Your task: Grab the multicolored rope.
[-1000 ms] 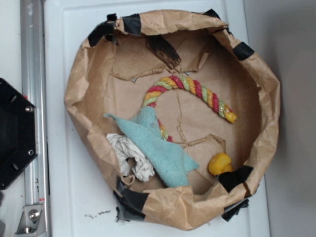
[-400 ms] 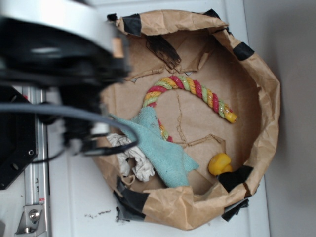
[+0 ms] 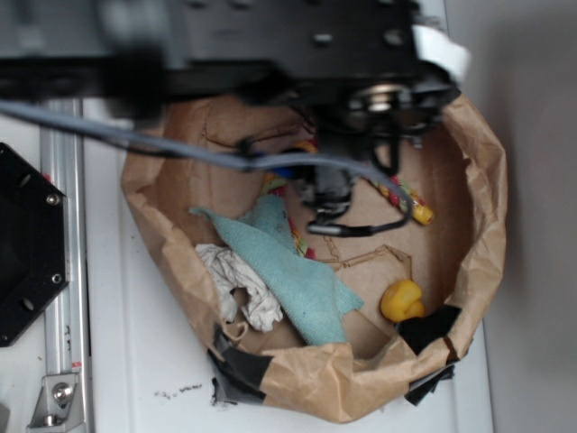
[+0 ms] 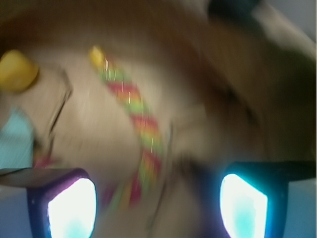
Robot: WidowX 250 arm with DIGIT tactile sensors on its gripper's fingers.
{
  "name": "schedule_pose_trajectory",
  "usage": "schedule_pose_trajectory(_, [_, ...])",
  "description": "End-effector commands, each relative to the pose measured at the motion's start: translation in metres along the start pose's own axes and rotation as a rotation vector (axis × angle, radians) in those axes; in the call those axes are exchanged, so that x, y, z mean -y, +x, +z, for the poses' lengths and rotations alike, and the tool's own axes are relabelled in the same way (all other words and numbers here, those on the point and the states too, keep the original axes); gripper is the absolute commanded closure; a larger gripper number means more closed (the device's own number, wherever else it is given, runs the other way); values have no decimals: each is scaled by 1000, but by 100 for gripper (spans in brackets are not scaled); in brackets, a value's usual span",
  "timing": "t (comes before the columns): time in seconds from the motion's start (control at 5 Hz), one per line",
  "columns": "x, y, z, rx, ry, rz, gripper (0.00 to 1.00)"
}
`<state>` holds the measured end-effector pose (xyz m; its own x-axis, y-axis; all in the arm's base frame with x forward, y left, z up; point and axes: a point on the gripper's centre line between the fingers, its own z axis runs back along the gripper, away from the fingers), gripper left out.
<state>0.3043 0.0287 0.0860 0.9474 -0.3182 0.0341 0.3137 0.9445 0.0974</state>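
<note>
The multicolored rope (image 4: 136, 119) lies curved on the floor of a brown paper basin (image 3: 469, 244). In the exterior view the arm covers most of it; only its yellow end (image 3: 407, 200) and a short piece by the teal cloth (image 3: 296, 236) show. My gripper (image 4: 157, 206) hangs above the rope's middle, jaws wide apart and empty, with the rope running up between the two glowing fingertips (image 4: 72, 208). In the exterior view the gripper (image 3: 329, 194) is over the basin's centre. The wrist view is blurred.
A teal terry cloth (image 3: 288, 271) lies at the basin's front left over a crumpled white rag (image 3: 236, 287). A small yellow rubber toy (image 3: 401, 299) sits at the front right. Black tape (image 3: 242, 365) patches the paper rim. A metal rail (image 3: 63, 271) runs along the left.
The arm has swept in from the left and now hangs over the basin's centre, covering most of the rope. The rope, cloth and toy have not moved.
</note>
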Motion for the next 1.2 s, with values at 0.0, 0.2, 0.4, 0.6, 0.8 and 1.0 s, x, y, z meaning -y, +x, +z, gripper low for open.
schedule_pose_trajectory(0.0, [17, 35, -20, 82, 30, -139, 0])
schedule_pose_trajectory(0.2, [34, 38, -32, 89, 14, -204, 0])
schedule_pose_trajectory(0.4, [48, 41, -45, 116, -8, -248, 0])
schedule_pose_trajectory(0.6, [41, 51, -58, 127, -3, -268, 0])
schedule_pose_trajectory(0.8, [47, 51, -70, 134, -86, -302, 100])
schedule_pose_trajectory(1.0, [62, 36, -67, 123, -82, -334, 100])
